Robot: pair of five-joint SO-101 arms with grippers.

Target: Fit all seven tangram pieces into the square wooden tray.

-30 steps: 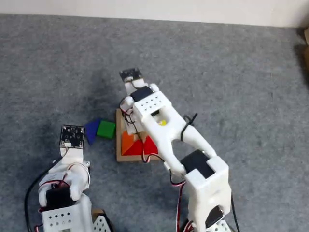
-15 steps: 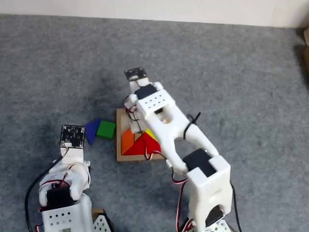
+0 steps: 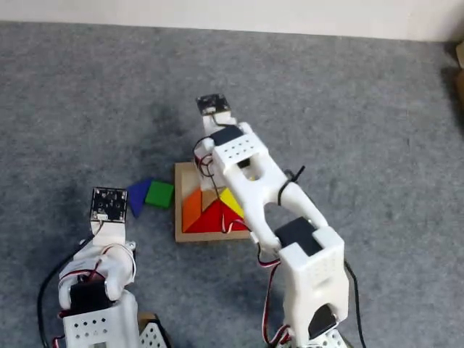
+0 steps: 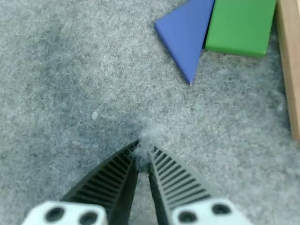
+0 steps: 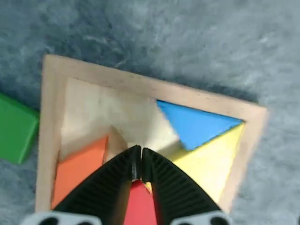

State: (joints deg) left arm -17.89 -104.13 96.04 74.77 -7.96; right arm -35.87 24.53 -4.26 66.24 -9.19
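Centre of the high view: square wooden tray (image 3: 203, 237) on the grey carpeted counter (image 3: 362, 109), with the right arm (image 3: 243, 156) stretched across it from the lower right. On that arm the right hand (image 5: 137, 157) is pressed together with nothing between the fingers, tips over the middle of the tray (image 5: 140, 84), about where the red and yellow pieces meet bare tray floor. Five pieces are inside, counting a small wood-coloured triangle beside the orange piece. The orange piece (image 5: 77, 168) lies against one wall and the red triangle (image 5: 140, 206) is next to it, partly hidden behind the fingers. The yellow triangle (image 5: 206, 164) is on the far side of the red one. The light blue triangle (image 5: 194, 126) sits in a corner, edge to edge with the yellow. In the high view, orange (image 3: 192, 210), red (image 3: 214, 217) and yellow (image 3: 232, 199) run left to right along the tray's lower half, and the upper-left part of the floor is bare wood. Two pieces are outside, left of the tray: the green square block (image 3: 159, 193) just beside the tray's left wall (can't tell if touching), and the dark blue triangle (image 3: 138, 196) touching the green on its left. The left arm (image 3: 101, 268) is at lower left. Its left hand (image 4: 144, 152) is pressed together, gripping nothing, tips low over the counter, near the dark blue triangle (image 4: 187, 33) and green block (image 4: 239, 23) but apart from both, with the tray edge (image 4: 288, 70) past them.
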